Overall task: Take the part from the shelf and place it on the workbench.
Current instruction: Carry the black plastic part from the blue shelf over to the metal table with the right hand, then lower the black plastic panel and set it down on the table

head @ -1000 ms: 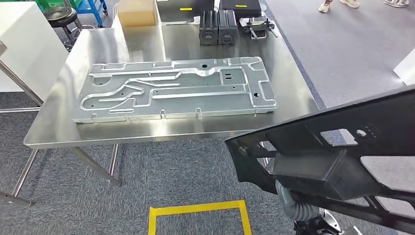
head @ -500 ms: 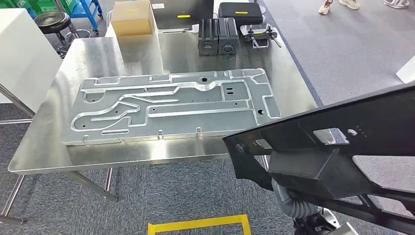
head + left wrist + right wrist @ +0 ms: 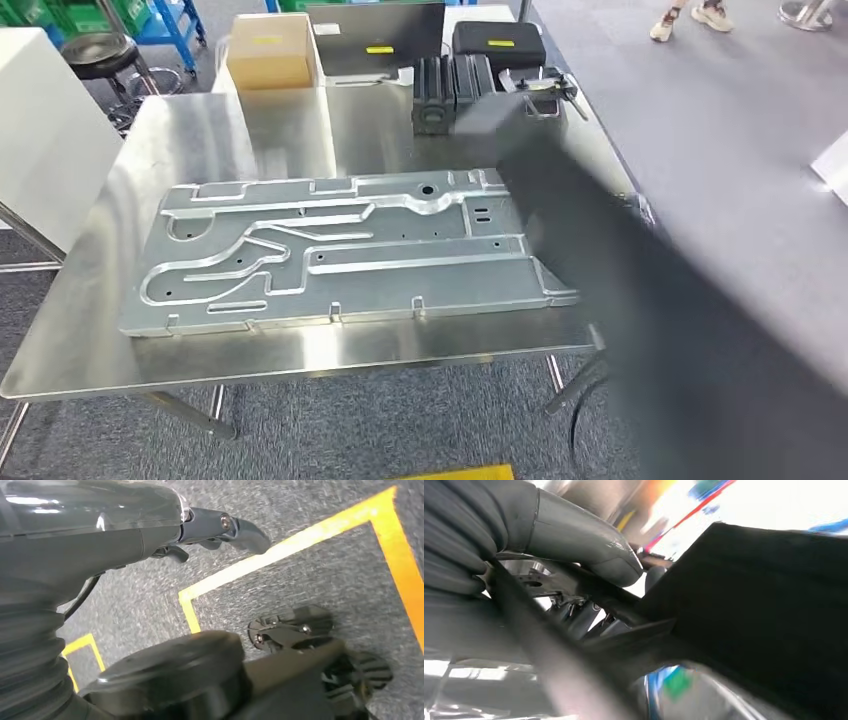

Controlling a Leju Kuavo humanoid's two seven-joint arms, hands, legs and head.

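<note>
- Right wrist view: right hand grips the black plastic part, thumb clamped over its frame.
- Left hand hangs over carpet, holding nothing.
- Part blurs over the workbench right end; best lowered flat, on top of the stamped metal panel.

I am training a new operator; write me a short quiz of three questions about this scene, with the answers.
1. True or false: the large silver plate lies on the floor.
2. Which of the robot's hands grips the black part? A. left B. right C. neither
3. Fill in the missing word (near or far): the cardboard box stands at the ____ end of the workbench, seen from the robot.

Key
1. False: the plate lies flat on the workbench.
2. B: the right hand holds it, thumb pressed on a strut.
3. far
</note>
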